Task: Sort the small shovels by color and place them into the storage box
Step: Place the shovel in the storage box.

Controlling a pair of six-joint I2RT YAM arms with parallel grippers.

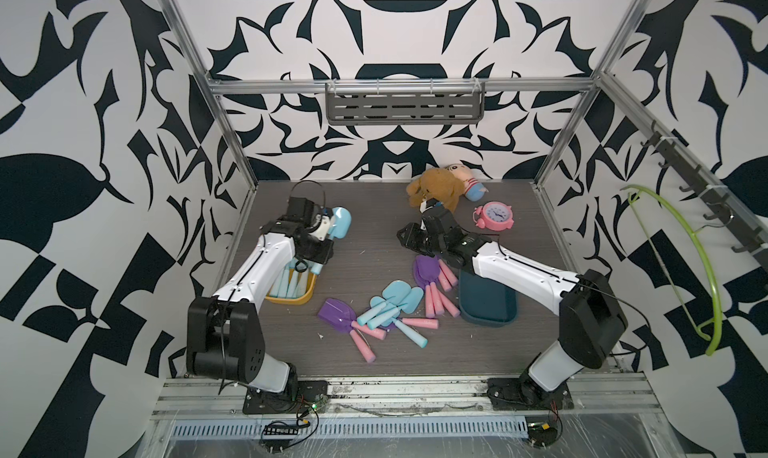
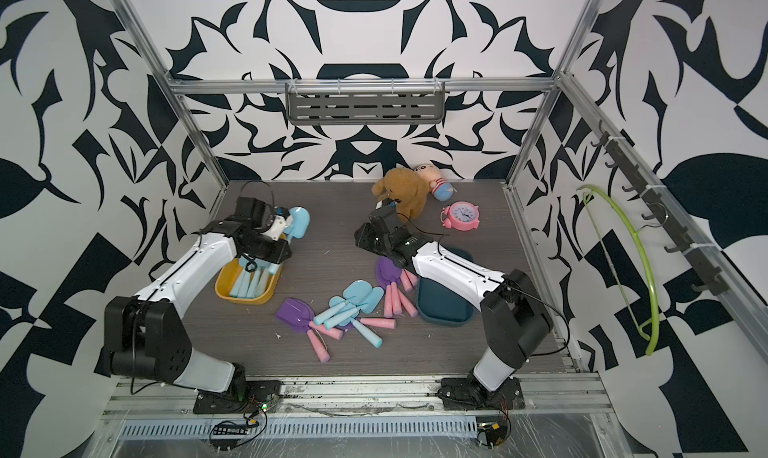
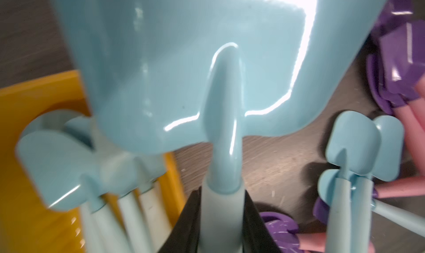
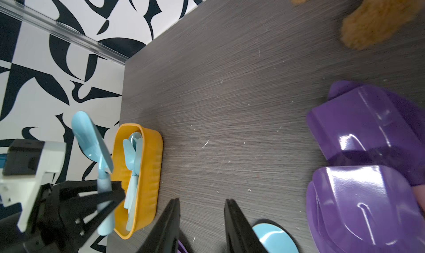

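Seen clearly only from the wrists: left gripper (image 3: 222, 194) clamped on light blue plastic shovel (image 3: 184, 68), raised beside yellow plastic storage box (image 3: 34, 98); right gripper (image 4: 202, 203) parted, empty, near purple-bladed shovels (image 4: 358, 130).

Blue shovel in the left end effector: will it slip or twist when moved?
The blue shovel looks glossy hard plastic: probably stiff and light. The left end effector pinches only its round handle, so the wide blade might twist.

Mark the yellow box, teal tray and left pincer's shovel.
yellow box (image 1: 291, 299): in a top view, front rim.
teal tray (image 1: 490, 306): in a top view, bare floor.
blue shovel (image 1: 343, 223): in a top view, blade.
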